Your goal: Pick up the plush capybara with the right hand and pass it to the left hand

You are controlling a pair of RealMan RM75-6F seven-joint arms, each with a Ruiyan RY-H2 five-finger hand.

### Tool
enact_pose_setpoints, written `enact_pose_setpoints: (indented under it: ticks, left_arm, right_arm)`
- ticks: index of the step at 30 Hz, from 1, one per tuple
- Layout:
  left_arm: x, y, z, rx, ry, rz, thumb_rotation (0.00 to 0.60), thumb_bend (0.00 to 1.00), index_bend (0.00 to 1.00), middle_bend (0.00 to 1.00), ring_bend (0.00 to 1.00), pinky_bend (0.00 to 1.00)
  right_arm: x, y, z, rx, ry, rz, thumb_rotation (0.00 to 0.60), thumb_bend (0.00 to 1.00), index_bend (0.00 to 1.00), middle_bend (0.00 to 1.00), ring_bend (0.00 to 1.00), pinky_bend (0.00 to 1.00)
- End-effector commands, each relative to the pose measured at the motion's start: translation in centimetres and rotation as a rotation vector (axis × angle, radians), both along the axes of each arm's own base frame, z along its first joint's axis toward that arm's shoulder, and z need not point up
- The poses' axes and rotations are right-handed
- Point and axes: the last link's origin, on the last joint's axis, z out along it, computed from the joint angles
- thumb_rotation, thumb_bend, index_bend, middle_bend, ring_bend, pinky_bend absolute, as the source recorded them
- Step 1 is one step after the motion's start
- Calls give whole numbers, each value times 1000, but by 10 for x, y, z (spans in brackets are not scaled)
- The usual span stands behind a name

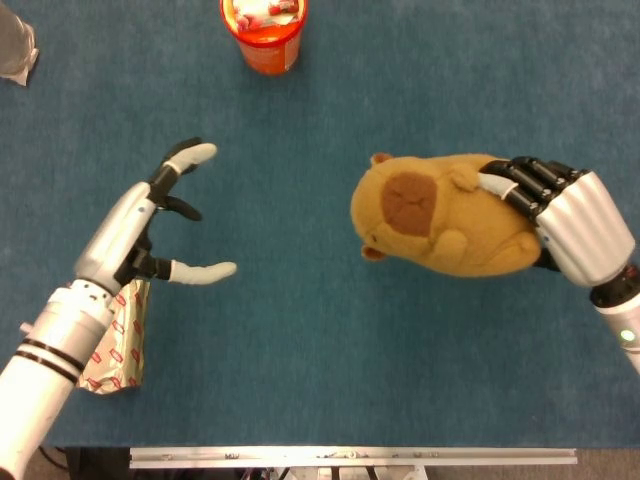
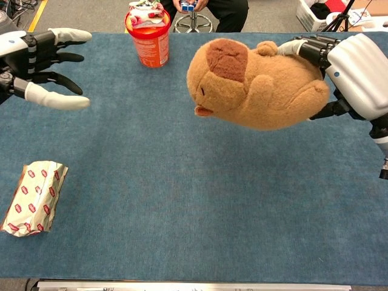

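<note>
Handover step: my right hand (image 1: 570, 225) grips plush capybara (image 1: 440, 225) above tabletop (image 1: 300, 340). Left hand (image 1: 150, 230) empty, fingers spread, well apart from capybara. Next: close gap.

Tan plush capybara (image 1: 440, 225) (apparently airborne), sideways

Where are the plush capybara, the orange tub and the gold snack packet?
plush capybara (image 1: 440, 225), head view, on its body.
orange tub (image 2: 149, 42), chest view, on its side wall.
gold snack packet (image 2: 33, 197), chest view, on its middle.

Head overhead; chest lower, oblique; same table (image 1: 300, 120).
</note>
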Motion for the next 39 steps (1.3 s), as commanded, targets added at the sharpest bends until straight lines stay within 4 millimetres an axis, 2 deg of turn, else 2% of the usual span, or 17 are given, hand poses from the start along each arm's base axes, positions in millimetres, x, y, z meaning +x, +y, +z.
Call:
enact_pose_setpoints:
  ticks: [1, 13, 26, 39]
  left_arm:
    - [7, 4, -8, -42, -39, 0, 594, 0, 88, 0, 76, 327]
    - [33, 13, -29, -98, -101, -47, 600, 0, 64, 0, 5, 295]
    - [57, 11, -32, -132, -174, -78, 600, 0, 62, 0, 0, 290]
    - [62, 18, -48, -142, -185, -80, 600, 0, 62, 0, 0, 270]
  right_arm:
    - [6, -2, -3, -2, 1, 26, 600, 0, 696, 637, 645, 672]
    - [33, -8, -12, -1, -22, 121, 600, 0, 696, 637, 645, 678]
    - [41, -15, -22, 16, -42, 126, 600, 0, 696, 637, 645, 679]
    - [46, -16, -32, 39, -77, 136, 600, 0, 697, 637, 645, 679]
